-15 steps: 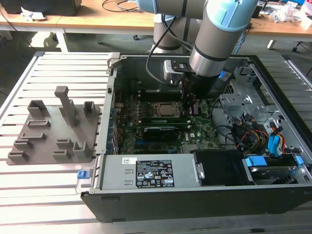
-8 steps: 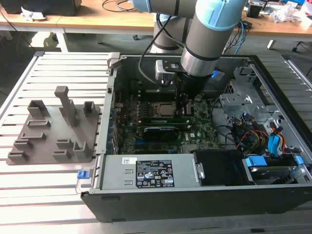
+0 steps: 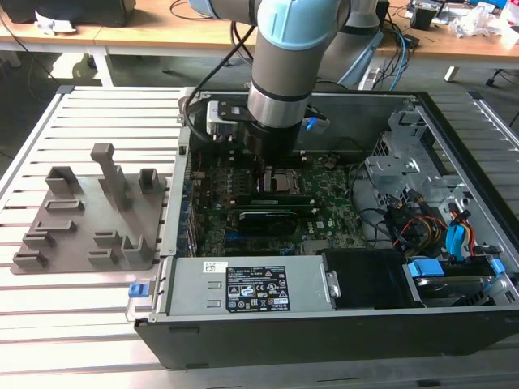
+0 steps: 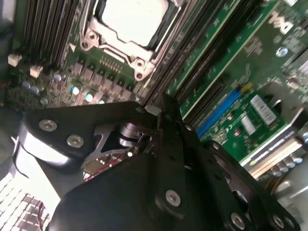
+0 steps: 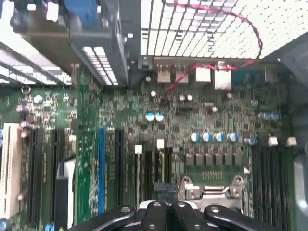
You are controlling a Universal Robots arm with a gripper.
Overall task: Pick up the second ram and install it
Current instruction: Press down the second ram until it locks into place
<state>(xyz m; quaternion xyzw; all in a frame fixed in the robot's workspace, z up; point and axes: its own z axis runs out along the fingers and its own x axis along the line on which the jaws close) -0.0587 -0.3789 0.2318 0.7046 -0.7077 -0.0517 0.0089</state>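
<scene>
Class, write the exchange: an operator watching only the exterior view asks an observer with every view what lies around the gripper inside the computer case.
Operator: What is right by the gripper?
Observer: In the first wrist view the gripper hangs at the CPU socket's metal frame.
Operator: Beside that?
Observer: A bank of dark memory slots with white latches.
Operator: Further off?
Observer: A red wire loops over the perforated case wall.
</scene>
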